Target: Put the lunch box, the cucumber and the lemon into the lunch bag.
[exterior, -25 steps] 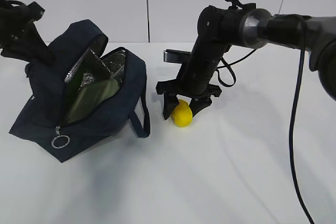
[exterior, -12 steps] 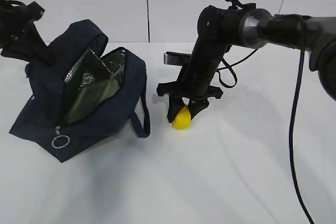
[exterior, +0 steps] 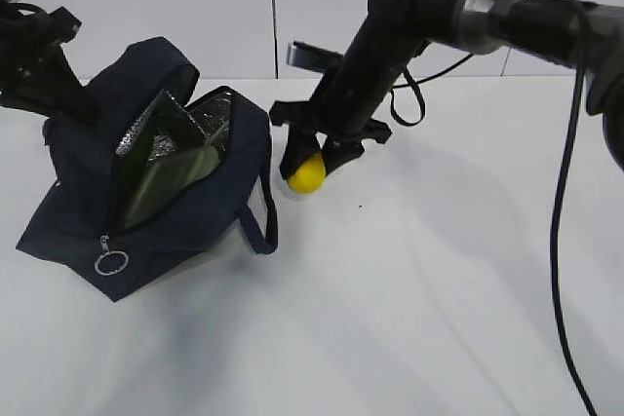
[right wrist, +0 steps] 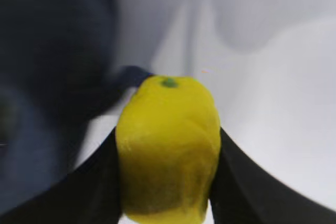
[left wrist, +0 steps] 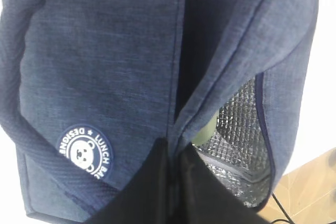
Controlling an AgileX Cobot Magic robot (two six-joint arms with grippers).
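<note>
The navy lunch bag lies tilted at the left with its top unzipped. Inside it I see the pale green lid of the lunch box and the dark green cucumber. My right gripper is shut on the yellow lemon and holds it above the table, just right of the bag's open top. In the right wrist view the lemon fills the gap between the fingers of the right gripper. My left gripper is shut on the lunch bag's fabric edge beside the opening.
The zipper's ring pull hangs at the bag's front corner. A loop handle lies on the white table beside the bag. The silver lining and round logo show in the left wrist view.
My right gripper has closed on the lemon, lifted it off the table and carried it left and up toward the bag's opening. The left arm and the bag have not moved.
</note>
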